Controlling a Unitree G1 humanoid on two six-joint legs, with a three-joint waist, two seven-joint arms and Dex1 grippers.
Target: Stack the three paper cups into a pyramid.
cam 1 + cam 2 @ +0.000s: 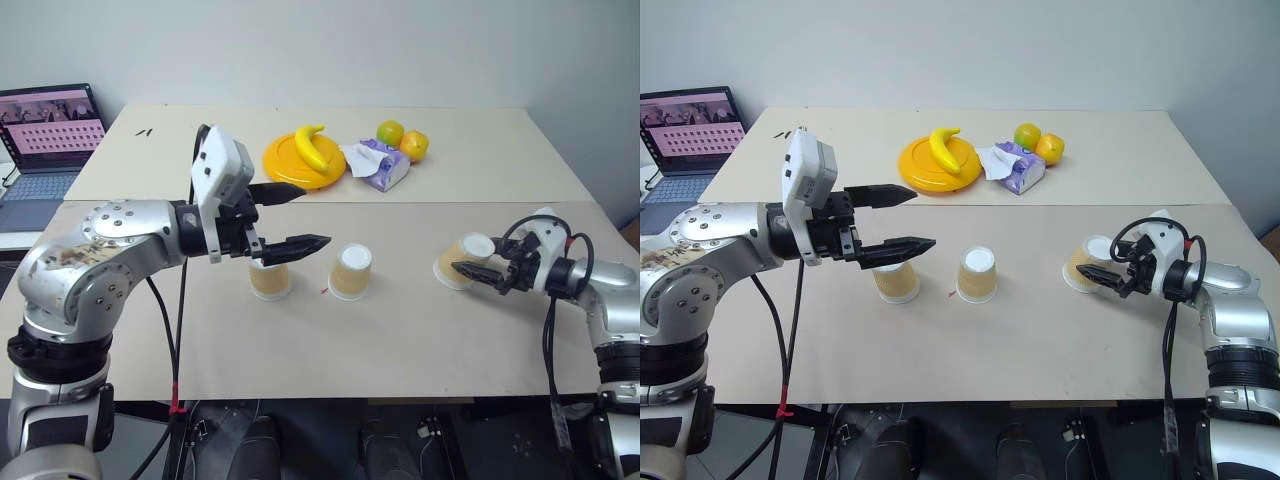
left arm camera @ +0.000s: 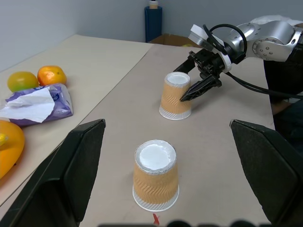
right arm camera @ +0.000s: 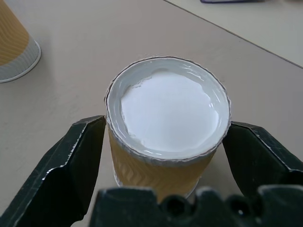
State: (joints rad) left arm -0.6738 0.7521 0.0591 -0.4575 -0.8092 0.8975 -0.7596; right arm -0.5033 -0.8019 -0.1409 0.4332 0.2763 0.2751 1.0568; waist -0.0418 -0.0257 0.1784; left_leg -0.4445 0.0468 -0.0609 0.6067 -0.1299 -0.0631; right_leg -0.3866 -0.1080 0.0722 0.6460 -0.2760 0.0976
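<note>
Beige table (image 1: 400, 340) (laptop (image 1: 45, 140) alongside); left fingers (image 1: 290, 215) spread, right fingers (image 3: 75, 156) grasping cup (image 3: 165, 137).

No legible text, label, brand or number is found; the laptop (image 1: 45, 140) screen at ten o'clock cannot be read.

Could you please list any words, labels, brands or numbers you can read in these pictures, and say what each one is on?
No text can be read.
Laptop screen: rows of small marks, too small to read.
Purple packet by the fruit: no legible print.
Blue bottle at the back: label not readable.
Three paper cups: plain, no print.
</note>
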